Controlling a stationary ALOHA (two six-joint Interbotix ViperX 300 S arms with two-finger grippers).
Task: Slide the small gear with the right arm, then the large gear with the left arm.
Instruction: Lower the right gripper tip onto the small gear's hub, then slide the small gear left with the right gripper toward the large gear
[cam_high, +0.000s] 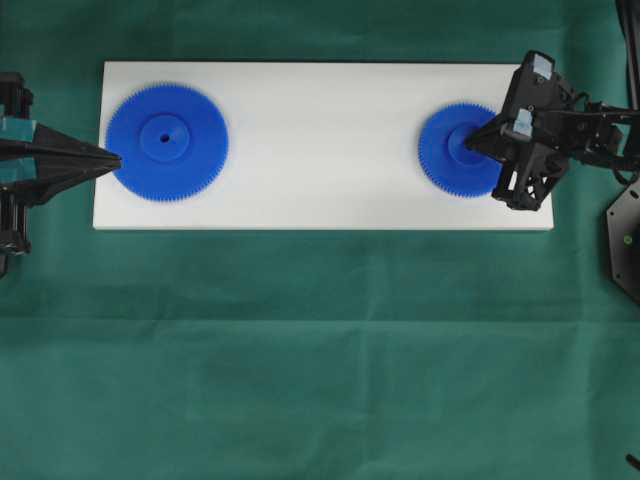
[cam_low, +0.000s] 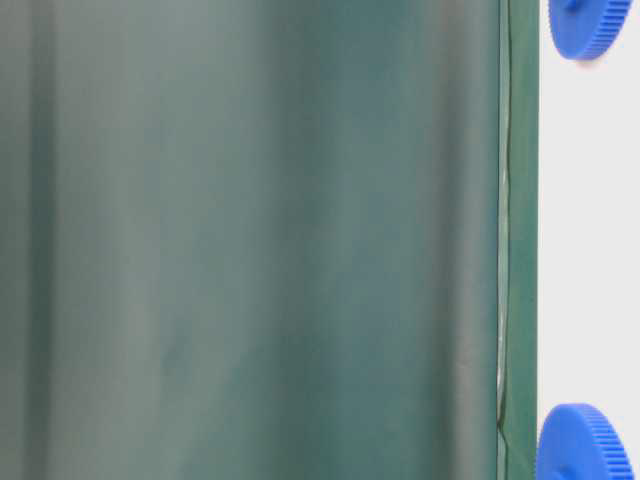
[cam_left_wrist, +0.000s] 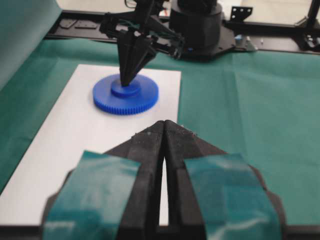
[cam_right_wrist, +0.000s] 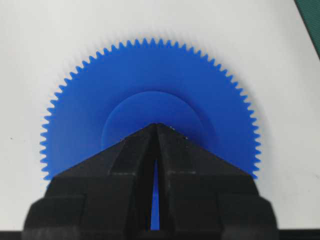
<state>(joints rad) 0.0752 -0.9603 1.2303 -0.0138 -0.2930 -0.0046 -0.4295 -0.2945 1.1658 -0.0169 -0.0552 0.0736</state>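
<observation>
We see the small gear (cam_high: 452, 150) lying flat toward the right end of the white board (cam_high: 320, 140), in the upper right of the overhead frame. The right gripper (cam_high: 470, 141) has its fingers pressed together into a point, and that point sits on the gear's raised hub (cam_right_wrist: 155, 112); in the right wrist view, lower centre, the tips meet over the hub's middle with nothing clamped between them. From the left wrist camera we find the same gear (cam_left_wrist: 125, 94) in the upper left of the frame, with the right arm's tip (cam_left_wrist: 125, 82) standing on its hub.

The large gear (cam_high: 167, 142) lies flat at the board's left end, well apart from the small one. The left gripper (cam_high: 115, 158), clenched to a point with teal patches (cam_left_wrist: 90, 192) near its base, is held high above the table, in line with that gear's left edge in the overhead view. Green cloth (cam_high: 320, 350) surrounds the board.
</observation>
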